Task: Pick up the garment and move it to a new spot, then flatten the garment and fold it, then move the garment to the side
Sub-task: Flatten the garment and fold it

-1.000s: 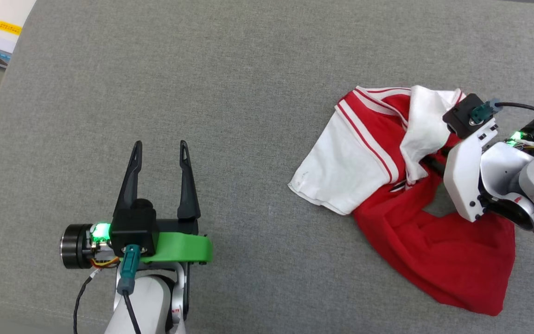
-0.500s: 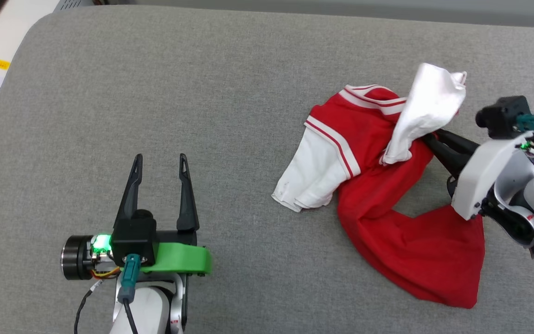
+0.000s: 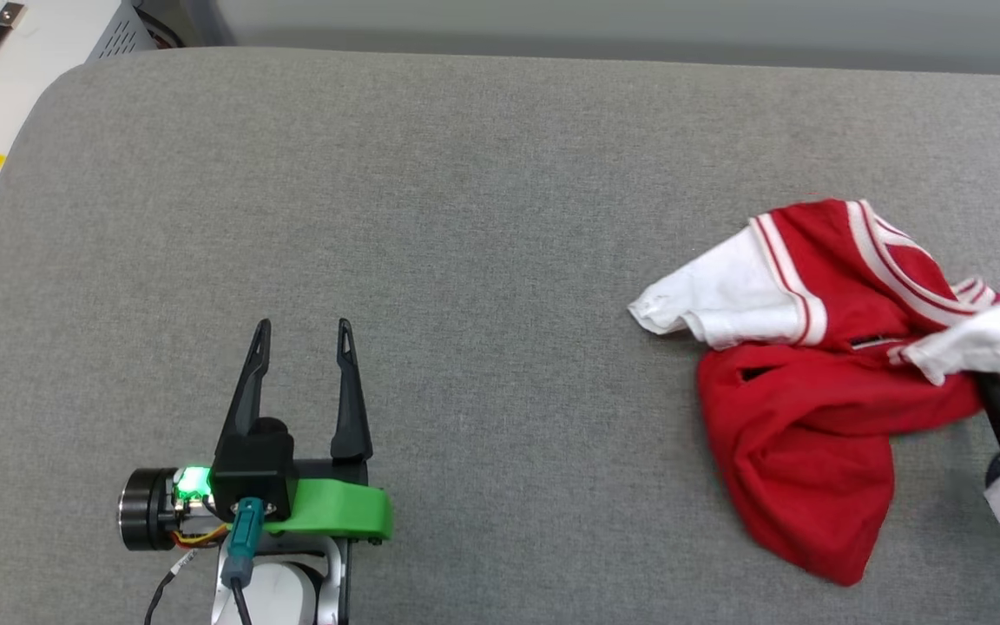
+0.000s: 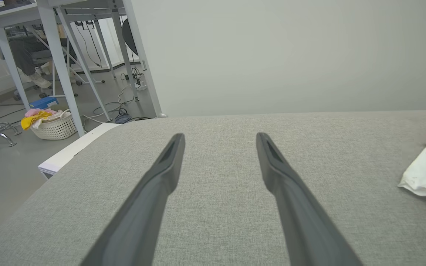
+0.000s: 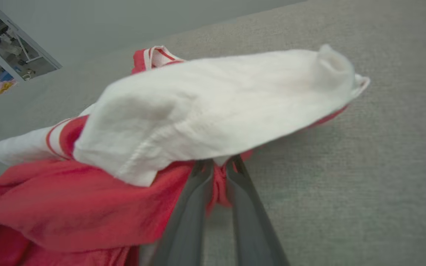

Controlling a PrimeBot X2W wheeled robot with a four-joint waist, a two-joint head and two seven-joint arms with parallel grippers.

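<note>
The garment lies bunched on the grey worktop, well to the right of the left hand. The right hand, beyond it from the left hand, pinches narrow on red cloth (under a raised white sleeve). The left hand stands wide and empty. This looks like the pick-up-and-move step; next, the right hand needs to let go of the bundle, leaving it on the worktop.

the head camera looks steeply down on the bench, its far edge near the view's top. the left wrist camera sits low over the bench's left part, facing the far edge and the wall. the right wrist camera is close on the garment, which all three views share.
</note>
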